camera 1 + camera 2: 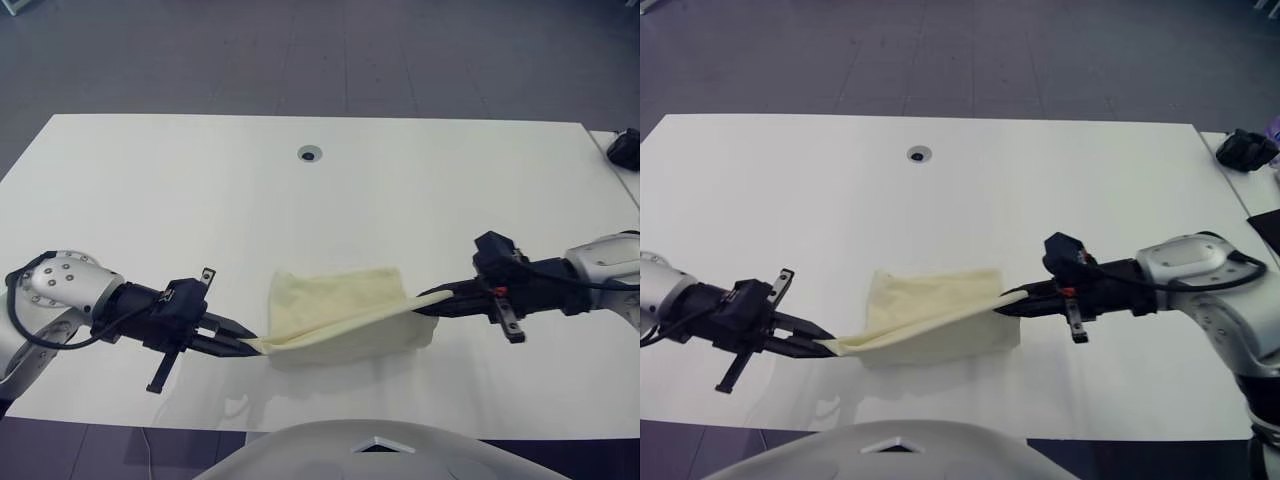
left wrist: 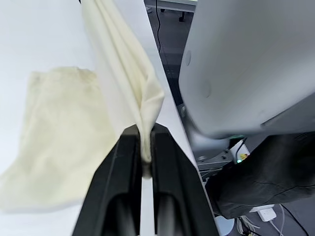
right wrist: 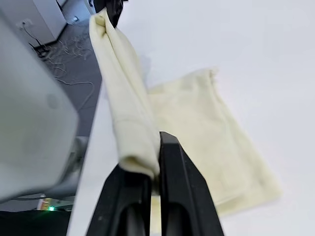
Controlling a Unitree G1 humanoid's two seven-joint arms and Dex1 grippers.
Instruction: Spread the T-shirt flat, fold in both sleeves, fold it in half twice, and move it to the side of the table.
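The pale yellow T-shirt (image 1: 350,320) is already down to a small folded packet, lying on the white desk (image 1: 150,200) well to the robot's side of the round cable hole (image 1: 310,153) and roughly in line with it. Its near edge is lifted off the desk and stretched into a tight band. The left gripper (image 1: 245,345), nearer the robot than the hole and off to its left, has its jaws clamped on one end of that band. The right gripper (image 1: 440,298), nearer than the hole and off to its right, has its jaws clamped on the other end. This looks like a halving fold partway through. Each pinch takes only a narrow bunch of cloth, so a harder pull apart could slip a corner free. If one arm leads the other toward the hole, the fold would likely land skewed, or drag the lower layer along and wrinkle it.
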